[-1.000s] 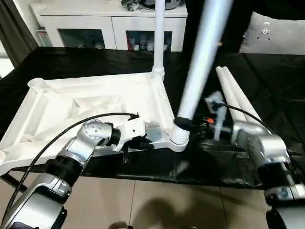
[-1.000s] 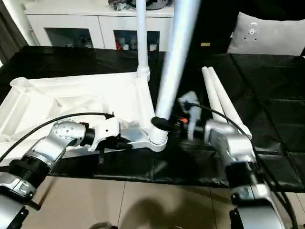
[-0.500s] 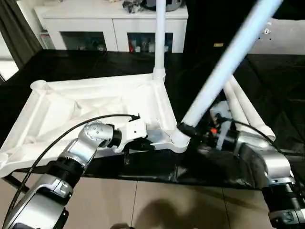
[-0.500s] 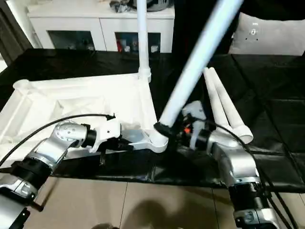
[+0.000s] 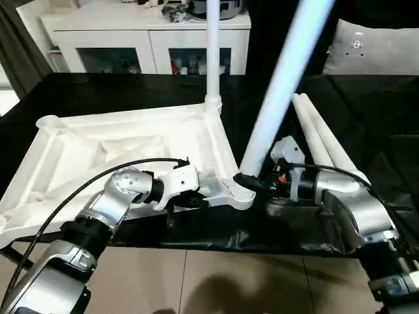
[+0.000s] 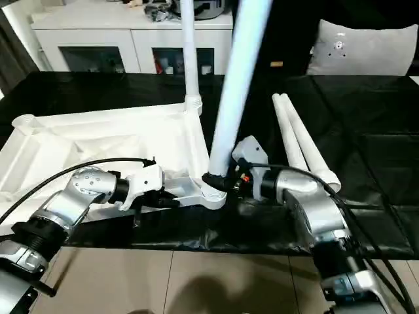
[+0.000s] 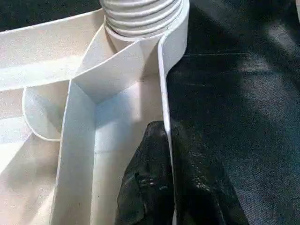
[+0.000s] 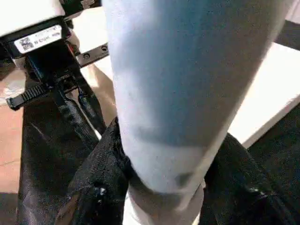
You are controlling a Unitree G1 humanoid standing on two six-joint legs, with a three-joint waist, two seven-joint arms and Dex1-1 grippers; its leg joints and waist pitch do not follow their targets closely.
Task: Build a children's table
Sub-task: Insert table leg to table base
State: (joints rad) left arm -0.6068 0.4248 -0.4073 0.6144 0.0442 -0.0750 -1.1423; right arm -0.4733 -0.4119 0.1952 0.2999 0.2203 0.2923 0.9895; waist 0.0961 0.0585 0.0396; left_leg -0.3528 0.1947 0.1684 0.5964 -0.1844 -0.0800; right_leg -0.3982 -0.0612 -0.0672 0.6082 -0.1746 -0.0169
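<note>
**Second leg swung back toward upright at the near socket**

You see the tabletop [image 5: 131, 140] lying underside up on black sheeting [image 5: 366, 137], ribs showing. One leg [image 5: 213, 52] stands seated in the far corner socket, at about 2 o'clock from the tabletop's middle. A second leg [image 5: 281, 85] meets the near corner socket [image 5: 239, 193] at about 4 o'clock.

What has changed: half a second ago this second leg leaned far over toward 2 o'clock; now it rises much steeper, tilted only a little to the right. A second ago it stood at roughly the present angle. Judged from this, the leg is being rocked or worked into the socket and is not yet proven seated; it still departs from the line of the upright leg.

Your right gripper [image 8: 154, 187] is closed round the base of the second leg, a black finger on each side, just above the socket. Your left gripper [image 7: 166, 187] pinches the tabletop's rim wall, near the socket [image 7: 140, 18], steadying it.

Two spare legs [image 5: 321, 134] lie side by side on the sheeting at 3 o'clock of the tabletop, touching each other.

Beyond, at 12 o'clock, stands a white cabinet [image 5: 144, 39] with glass doors; at 2 o'clock a pale cushion [image 5: 376, 49]. Tiled floor [image 5: 216, 281] shows at 6 o'clock.
</note>
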